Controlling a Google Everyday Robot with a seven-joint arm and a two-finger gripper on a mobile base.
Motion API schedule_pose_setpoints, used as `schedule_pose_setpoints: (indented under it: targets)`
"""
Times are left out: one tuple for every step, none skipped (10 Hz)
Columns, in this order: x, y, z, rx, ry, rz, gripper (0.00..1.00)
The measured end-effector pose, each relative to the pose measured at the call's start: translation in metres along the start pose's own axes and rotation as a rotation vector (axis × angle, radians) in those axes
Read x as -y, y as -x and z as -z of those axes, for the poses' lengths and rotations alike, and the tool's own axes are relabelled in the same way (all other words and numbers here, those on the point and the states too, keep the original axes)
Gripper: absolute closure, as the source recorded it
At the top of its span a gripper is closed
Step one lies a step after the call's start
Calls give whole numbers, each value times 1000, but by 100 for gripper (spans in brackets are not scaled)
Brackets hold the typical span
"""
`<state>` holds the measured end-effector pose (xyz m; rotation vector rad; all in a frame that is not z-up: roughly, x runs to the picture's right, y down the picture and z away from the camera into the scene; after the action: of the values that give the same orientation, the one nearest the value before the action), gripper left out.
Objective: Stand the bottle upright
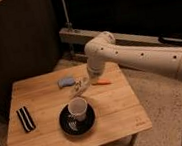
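Observation:
My gripper is tilted over the wooden table (114, 109), just behind the black plate. My gripper (83, 82) hangs from the white arm (133, 57), and I cannot tell whether it touches anything.
A white cup (78, 109) stands on a black plate (66, 126) in front of the gripper. A blue object (65, 82) lies to the left, a small orange item (104, 82) to the right, and a black striped bar (25, 119) near the table's left edge.

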<state>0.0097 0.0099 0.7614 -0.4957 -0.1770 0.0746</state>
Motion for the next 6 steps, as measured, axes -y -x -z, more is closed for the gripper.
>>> schedule_pose_setpoints:
  targets:
    - [0, -1, 0, -4, 1, -1, 62]
    - [0, -3, -1, -8, 3, -3, 62]
    - [0, -4, -3, -11, 7, -4, 62]
    - [0, -5, -4, -14, 10, -5, 62]
    - [0, -4, -4, -15, 12, -5, 62]
    - [-1, -3, -5, -15, 15, -5, 62]
